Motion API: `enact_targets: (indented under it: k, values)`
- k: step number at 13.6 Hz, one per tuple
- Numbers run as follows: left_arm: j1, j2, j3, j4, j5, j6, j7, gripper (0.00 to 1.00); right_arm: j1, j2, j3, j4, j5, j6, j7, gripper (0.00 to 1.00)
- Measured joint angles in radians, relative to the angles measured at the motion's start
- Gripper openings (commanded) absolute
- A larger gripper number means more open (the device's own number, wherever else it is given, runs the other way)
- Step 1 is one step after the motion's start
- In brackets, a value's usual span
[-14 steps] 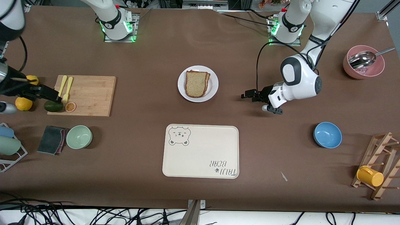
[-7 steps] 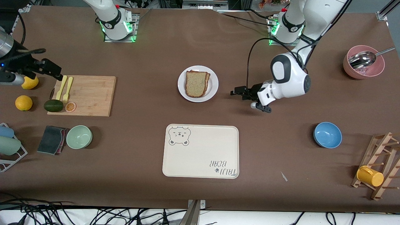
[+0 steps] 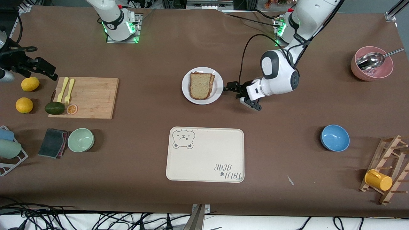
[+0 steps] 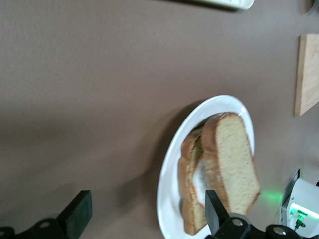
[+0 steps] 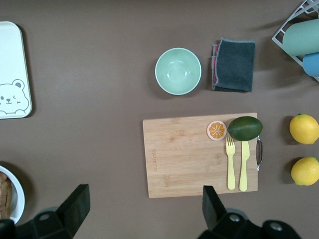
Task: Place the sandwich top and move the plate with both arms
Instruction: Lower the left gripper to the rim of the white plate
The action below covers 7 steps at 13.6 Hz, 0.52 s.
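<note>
Black fingers spread wide, the left gripper sits low just beside the plate rim, toward the left arm's end. The sandwich top lies on the stack on that plate. Bare brown table separates plate and tray, which is nearer the camera. The right gripper, also spread, hangs empty by the cutting board edge, over a lemon.

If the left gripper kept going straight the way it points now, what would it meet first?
Most likely the rim of the plate. The left gripper is open, higher than it and right beside it; the sandwich top would follow. Its exact height above the table is unclear.
</note>
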Motion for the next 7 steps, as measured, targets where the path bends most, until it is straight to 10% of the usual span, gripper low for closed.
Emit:
enact_targets:
  k: [7]
  values:
    - [-0.001,0.07,-0.019,0.033,-0.156,-0.001,0.124,0.91,0.0,0.055,0.002,0.067,0.003,0.001,0.0,1.0]
